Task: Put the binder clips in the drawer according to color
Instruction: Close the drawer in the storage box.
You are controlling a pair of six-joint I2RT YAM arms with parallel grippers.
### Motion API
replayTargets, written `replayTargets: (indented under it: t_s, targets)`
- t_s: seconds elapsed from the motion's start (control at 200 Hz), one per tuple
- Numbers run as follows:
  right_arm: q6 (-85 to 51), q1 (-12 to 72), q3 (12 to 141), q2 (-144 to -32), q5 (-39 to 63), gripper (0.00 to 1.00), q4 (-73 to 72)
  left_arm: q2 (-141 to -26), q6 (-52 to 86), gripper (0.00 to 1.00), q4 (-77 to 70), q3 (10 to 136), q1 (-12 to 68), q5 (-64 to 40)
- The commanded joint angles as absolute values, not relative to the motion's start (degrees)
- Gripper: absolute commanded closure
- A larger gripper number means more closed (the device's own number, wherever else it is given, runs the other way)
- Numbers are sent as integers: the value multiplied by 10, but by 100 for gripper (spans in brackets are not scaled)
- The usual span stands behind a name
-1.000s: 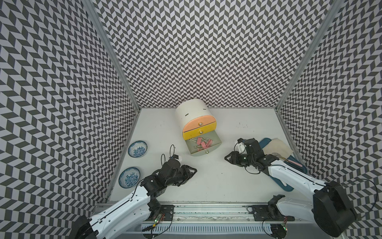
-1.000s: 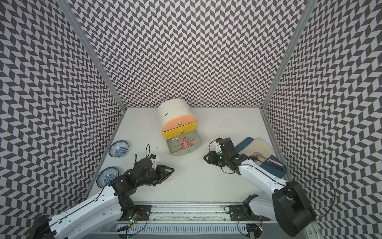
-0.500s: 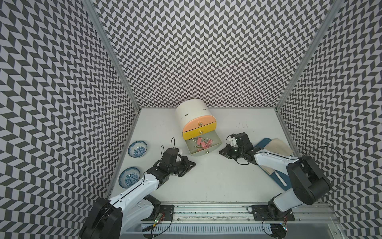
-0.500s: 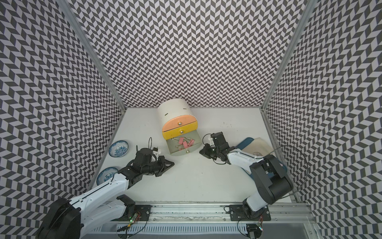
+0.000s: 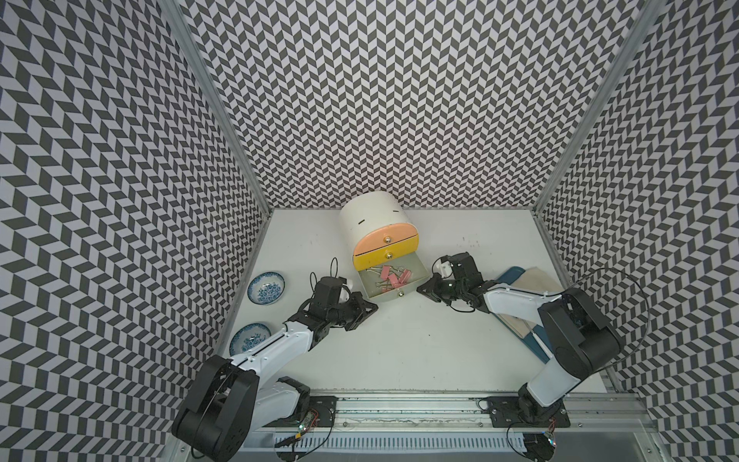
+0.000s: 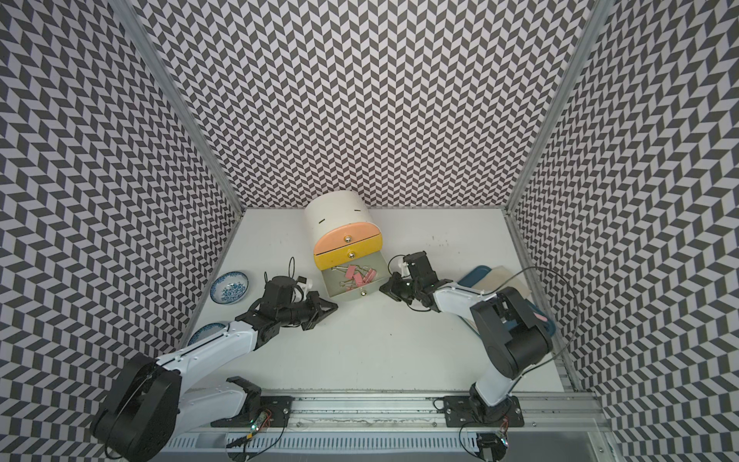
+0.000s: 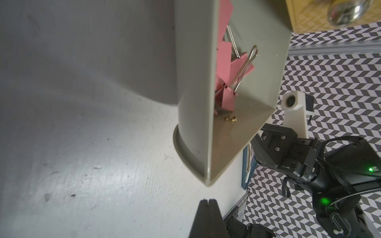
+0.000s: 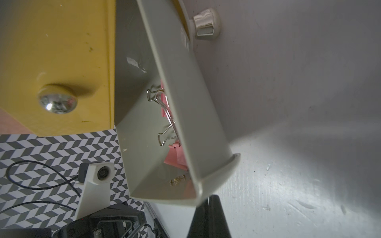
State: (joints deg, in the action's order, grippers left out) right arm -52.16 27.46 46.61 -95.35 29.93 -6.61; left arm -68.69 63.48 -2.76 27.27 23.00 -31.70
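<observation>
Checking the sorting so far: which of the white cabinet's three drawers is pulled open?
The bottom grey-green drawer, holding pink binder clips; the peach drawer and yellow drawer above it are shut.

Both arms reach further in than a second ago. The left gripper (image 5: 375,308) now sits closer to the near left corner of the open grey drawer (image 5: 382,298), its jaws pressed together where they stood apart. The right gripper (image 5: 418,288) has come just beside the near right corner, likewise closed, its elbow further forward.
</observation>
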Motion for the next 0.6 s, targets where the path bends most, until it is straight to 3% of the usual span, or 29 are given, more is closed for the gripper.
replayTargets:
  t_s: [0.0,0.596]
  targets:
    - [-543,274,466,-957,315,96,-123,-703,614,100,-48,295,222,-325]
    - [-553,274,520,-1004,338,96,-129,-772,597,100,-55,333,220,-317]
